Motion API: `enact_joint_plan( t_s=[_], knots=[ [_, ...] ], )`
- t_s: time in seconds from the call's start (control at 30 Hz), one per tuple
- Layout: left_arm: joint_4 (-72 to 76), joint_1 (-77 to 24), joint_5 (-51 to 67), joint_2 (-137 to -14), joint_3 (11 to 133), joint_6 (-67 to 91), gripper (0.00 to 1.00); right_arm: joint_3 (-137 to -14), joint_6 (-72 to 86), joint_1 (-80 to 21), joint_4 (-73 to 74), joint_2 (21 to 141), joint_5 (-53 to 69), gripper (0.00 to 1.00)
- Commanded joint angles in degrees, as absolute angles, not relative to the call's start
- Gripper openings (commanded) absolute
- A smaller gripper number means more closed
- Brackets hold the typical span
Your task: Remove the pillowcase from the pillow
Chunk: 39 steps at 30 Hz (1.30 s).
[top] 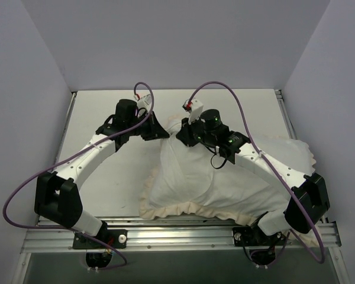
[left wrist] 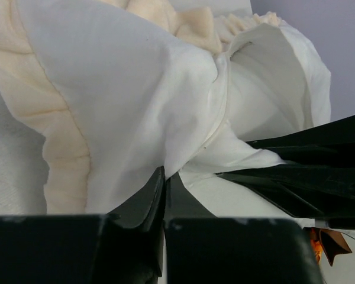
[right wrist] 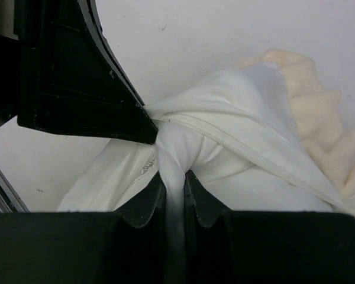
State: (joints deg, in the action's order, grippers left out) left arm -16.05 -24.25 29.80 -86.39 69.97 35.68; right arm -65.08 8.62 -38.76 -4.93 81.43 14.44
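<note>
Drawing the pillow [right wrist: 177, 151] corner out through the opening while the hem is held back looks like the step. The left end effector [left wrist: 165, 177] is clenched on the pillowcase [top: 225, 177] hem, and the right end effector [right wrist: 174, 177] is clenched on what appears to be pillow cloth bunched under it, so both need deep, slip-free bites. The bundle lies centre-right on the worktop [top: 106, 118], ruffle [top: 183, 210] toward the bases; the two wrists crowd the far corner, and the purple cables [top: 236, 100] could snag.

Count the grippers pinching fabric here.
2. The left gripper clamps the pillowcase near its ruffled edge. The right gripper pinches bunched white fabric right beside it, at the far corner. None hidden.
</note>
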Motion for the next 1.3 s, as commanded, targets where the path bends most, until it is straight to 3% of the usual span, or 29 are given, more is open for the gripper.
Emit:
enact_joint_plan(
  t_s=[0.0,0.3,0.47,0.7,1.03,1.27],
  knots=[
    [-12.9,-22.5,24.4,-87.2,68.6,35.4,0.02,-65.1,7.6,-39.3,-7.4,79.5,17.5,0.00],
    [-9.5,-18.4,20.7,-93.4,69.0,42.4,0.02,-65.3,1.1,-40.6,-2.5,74.5,32.1,0.00],
    [-10.9,-19.7,22.4,-97.3,68.9,42.8,0.02,-68.7,1.7,-40.4,-6.3,72.3,28.8,0.00],
    [-12.7,-22.2,24.3,-93.7,65.2,40.9,0.02,-74.7,1.4,-38.2,-13.0,75.6,14.5,0.00],
    [-18.0,-18.7,21.4,-94.8,64.9,38.1,0.02,-78.3,3.9,-36.9,-18.3,73.4,21.2,0.00],
    [-19.9,-20.0,21.7,-96.7,67.8,36.7,0.02,-78.9,2.8,-36.0,-19.1,73.4,18.1,0.00]
  ],
)
